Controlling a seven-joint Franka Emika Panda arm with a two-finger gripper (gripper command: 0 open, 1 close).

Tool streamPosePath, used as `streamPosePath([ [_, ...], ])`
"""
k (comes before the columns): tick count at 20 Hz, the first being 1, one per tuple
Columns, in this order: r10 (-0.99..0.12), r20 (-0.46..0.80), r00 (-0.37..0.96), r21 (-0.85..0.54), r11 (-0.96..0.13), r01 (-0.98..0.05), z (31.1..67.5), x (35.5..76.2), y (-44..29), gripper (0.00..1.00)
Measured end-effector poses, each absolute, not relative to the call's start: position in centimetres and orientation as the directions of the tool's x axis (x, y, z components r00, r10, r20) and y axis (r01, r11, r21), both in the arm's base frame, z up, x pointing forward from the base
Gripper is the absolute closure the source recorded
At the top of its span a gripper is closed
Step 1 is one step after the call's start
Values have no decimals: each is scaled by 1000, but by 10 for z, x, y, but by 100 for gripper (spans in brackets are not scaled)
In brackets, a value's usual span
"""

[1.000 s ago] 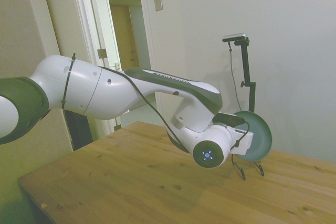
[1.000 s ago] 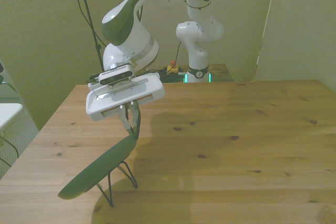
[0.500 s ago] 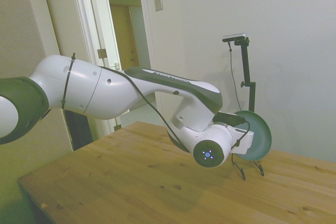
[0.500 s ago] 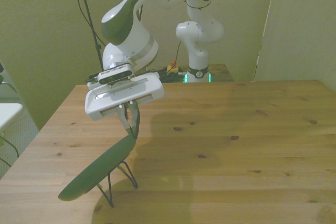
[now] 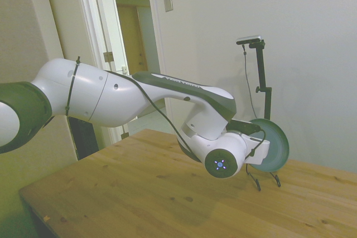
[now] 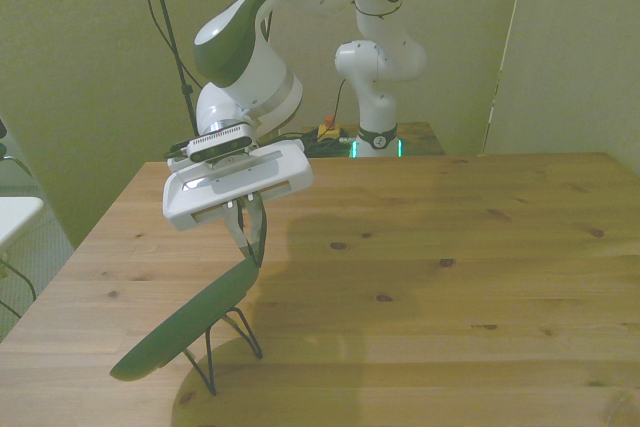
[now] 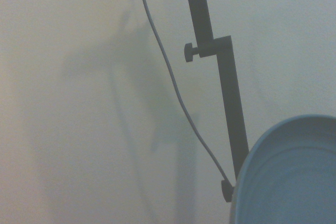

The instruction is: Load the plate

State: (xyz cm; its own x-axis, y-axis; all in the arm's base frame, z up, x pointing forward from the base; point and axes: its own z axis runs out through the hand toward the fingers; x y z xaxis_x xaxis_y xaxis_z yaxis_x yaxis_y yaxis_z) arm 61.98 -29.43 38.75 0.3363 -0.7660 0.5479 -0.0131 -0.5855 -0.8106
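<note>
The plate (image 6: 185, 325) stands tilted on edge in the lower left of the front view, its lower part resting in a thin black wire stand (image 6: 228, 339) on the wooden table (image 6: 450, 277). The gripper (image 6: 250, 242) pinches the plate's upper rim, jaws pressed onto it, probably steadying the plate while it settles into the wires. In the side view the plate (image 5: 276, 146) shows right of centre, edge-up behind the wrist. Releasing looks like the remaining step.

Dim greenish light, soft shadows — wrist view blurred
</note>
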Motion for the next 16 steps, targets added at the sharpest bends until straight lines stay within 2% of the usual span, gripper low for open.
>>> streamPosePath([
  [16,-766,547,337,-811,-585,-13,391,619,-295,0],
])
